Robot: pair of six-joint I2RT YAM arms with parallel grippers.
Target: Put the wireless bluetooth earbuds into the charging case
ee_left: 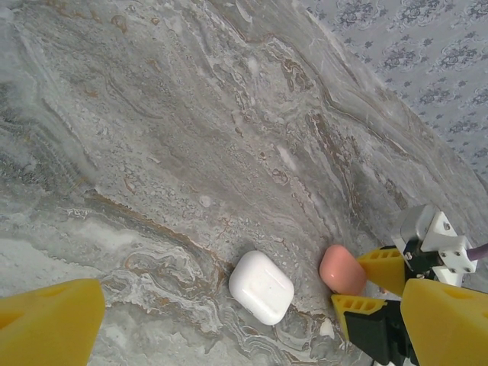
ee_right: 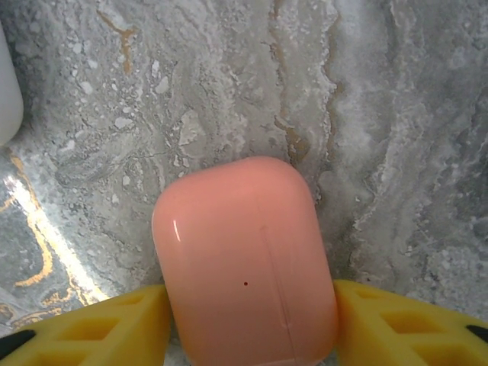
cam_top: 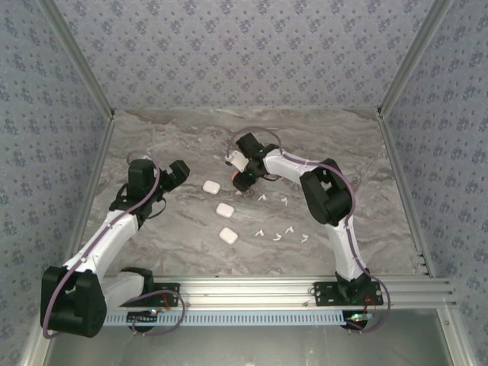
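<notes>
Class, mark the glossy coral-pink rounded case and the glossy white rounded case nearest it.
Glossy coral-pink rounded case (ee_right: 244, 259): right wrist view, middle of its upper face.
Glossy white rounded case (ee_left: 261, 287): left wrist view, middle of its upper face.

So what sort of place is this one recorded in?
Most likely a purpose-built robot test booth, not a home: patterned wall panels close in three sides, bare aluminium framing edges them, and the marble-look tabletop ends at a metal rail carrying two robot arms.
</notes>
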